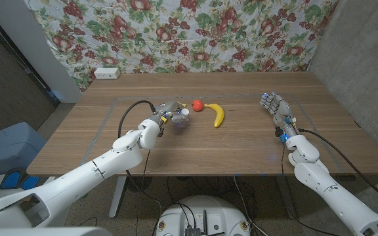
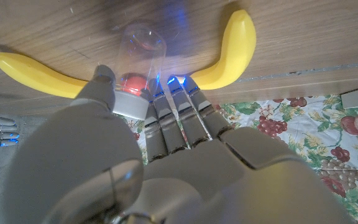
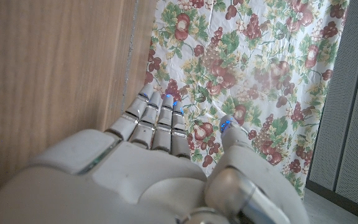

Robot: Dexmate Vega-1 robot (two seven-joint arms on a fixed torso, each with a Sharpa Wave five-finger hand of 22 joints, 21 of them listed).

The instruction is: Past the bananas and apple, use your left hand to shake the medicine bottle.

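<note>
Near the table's middle: the left hand [image 1: 167, 113] holds the medicine bottle [image 1: 183, 118], apparently raised off the wooden table [image 1: 241, 147].
Left fingers: in the left wrist view the fingers [image 2: 179, 115] lie close together along one side of the medicine bottle [image 2: 138, 68], with the thumb on the other side, so the clear bottle is pinched between them near its white cap.
Bottle: clear, blurred at its far end, with the red apple showing through close to the cap.
Beyond the left fingertips: a red apple [image 1: 197, 105] just past the bottle, and a yellow banana [image 1: 218, 115] beside the apple; the left wrist view shows two bananas [image 2: 232, 53] curving away on either side of the bottle.
Right hand [image 1: 276, 111]: well apart from the fruit, fingers [image 3: 157, 118] straight and close together, thumb apart, holding nothing.
Past the right fingertips: a floral cloth [image 3: 241, 68].
</note>
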